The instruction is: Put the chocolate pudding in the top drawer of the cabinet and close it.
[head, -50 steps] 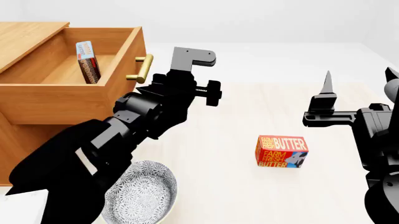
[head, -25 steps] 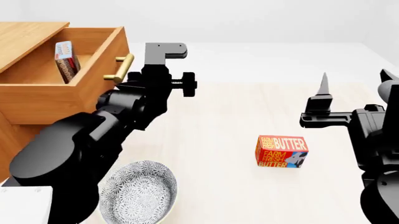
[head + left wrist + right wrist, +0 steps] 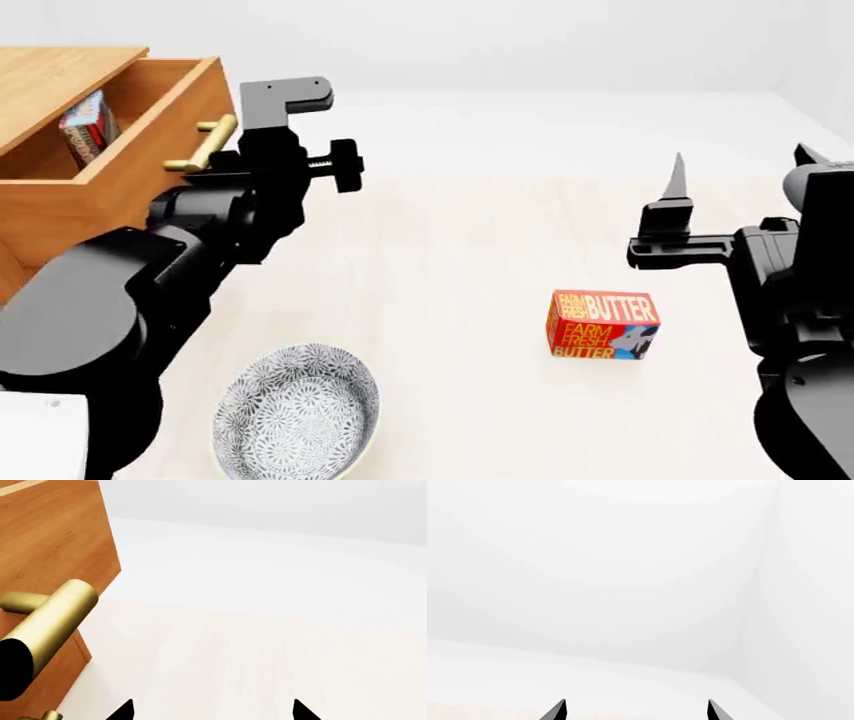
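So the left claw (image 3: 227, 150) is sitting right up against the brass handle (image 3: 203, 143) of the top drawer (image 3: 127, 150). In the wrist view its 2 tips show spread wide with nothing but bare tabletop (image 3: 267, 655) between them, and the handle is off to one side of the tips, not between them, so it's open and holding nothing; looks more like a push than a grip to me. What's changed over the last second: in the head view the drawer front has slid steadily toward the cabinet (image 3: 54, 70) and the left arm has followed it in, so the closing is well underway but the drawer is still sticking out a fair bit. The chocolate pudding (image 3: 83, 126) is inside the top drawer, standing on edge and leaning near its inner side, so the putting-in part seems done and only the shutting is left. The left arm reaches forward and across from the lower left, forearm angled up toward the drawer face. The right claw (image 3: 741, 170) hangs idle well apart on the other side, tips open and empty, pointing upward, above and beyond the butter box (image 3: 602, 325). A patterned bowl (image 3: 296, 410) sits near the left arm's base, untouched.
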Controlling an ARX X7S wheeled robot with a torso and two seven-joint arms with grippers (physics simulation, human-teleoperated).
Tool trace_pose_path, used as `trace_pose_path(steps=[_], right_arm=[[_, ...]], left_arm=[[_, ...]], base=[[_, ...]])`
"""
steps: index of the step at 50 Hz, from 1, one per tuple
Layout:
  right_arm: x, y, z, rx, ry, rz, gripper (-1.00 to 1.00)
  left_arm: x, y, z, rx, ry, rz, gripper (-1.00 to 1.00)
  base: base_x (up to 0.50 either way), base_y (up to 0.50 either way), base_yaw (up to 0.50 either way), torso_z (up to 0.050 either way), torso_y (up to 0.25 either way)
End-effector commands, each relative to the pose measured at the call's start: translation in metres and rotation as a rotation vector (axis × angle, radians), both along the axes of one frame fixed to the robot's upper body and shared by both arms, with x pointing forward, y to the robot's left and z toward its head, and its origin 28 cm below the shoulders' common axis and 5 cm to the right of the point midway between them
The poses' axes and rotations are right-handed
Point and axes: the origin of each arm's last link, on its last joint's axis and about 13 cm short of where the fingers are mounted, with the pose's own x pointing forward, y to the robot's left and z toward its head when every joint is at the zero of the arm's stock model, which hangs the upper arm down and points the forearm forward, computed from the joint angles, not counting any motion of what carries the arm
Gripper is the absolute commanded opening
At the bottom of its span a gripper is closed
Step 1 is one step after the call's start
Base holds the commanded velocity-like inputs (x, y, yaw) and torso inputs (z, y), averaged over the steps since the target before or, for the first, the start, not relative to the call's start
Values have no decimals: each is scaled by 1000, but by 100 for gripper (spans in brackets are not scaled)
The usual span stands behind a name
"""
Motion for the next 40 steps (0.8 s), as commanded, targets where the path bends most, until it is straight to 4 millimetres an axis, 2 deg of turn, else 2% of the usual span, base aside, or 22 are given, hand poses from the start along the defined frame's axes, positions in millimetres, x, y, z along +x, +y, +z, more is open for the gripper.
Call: trace_pose_path(steps=[1,22,40], right_arm=[[3,4,0,-5,1,9,100],[7,5,-2,-4,9,9,100],[7,8,-3,-13,15,12,100]], left_arm=[[0,29,-1,12,1,90,100],[-3,66,-5,0,10,200,100],[-7,102,8,-17,-18,304,100]], base=[[0,0,0,0,0],[0,0,0,0,0],[0,0,0,0,0]])
